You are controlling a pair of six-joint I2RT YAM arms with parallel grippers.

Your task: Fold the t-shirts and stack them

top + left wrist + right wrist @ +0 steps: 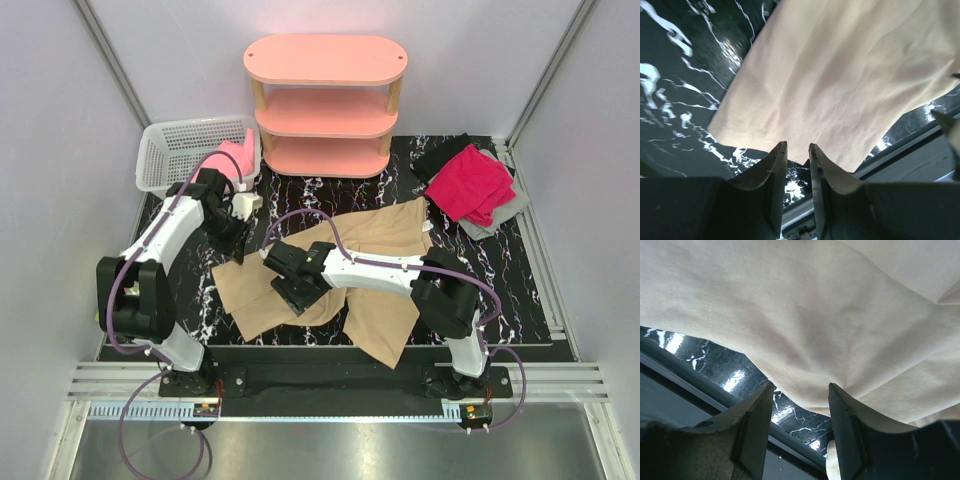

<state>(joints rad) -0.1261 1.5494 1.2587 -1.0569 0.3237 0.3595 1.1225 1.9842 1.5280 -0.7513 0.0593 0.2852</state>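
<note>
A large pair of tan-beige trousers lies spread and rumpled across the middle of the black marbled table [520, 290]. My left gripper [240, 250] hovers at the trousers' upper-left edge. In the left wrist view the gripper [798, 150] is open by a narrow gap with nothing in it, and the tan cloth [830, 80] starts just past the tips. My right gripper [292, 290] is over the trousers' left part. Seen from its own wrist, this gripper [801, 390] is open wider, with the cloth's edge [815, 315] just beyond the fingertips. A magenta-red t-shirt [470, 185] lies on grey [508, 208] and black [445, 155] ones at the back right.
A white mesh basket [175, 150] at the back left holds a light pink t-shirt [237, 158]. A pink three-tier shelf [325, 100] stands at the back centre. The table's front edge rail [330, 352] runs just behind both arm bases.
</note>
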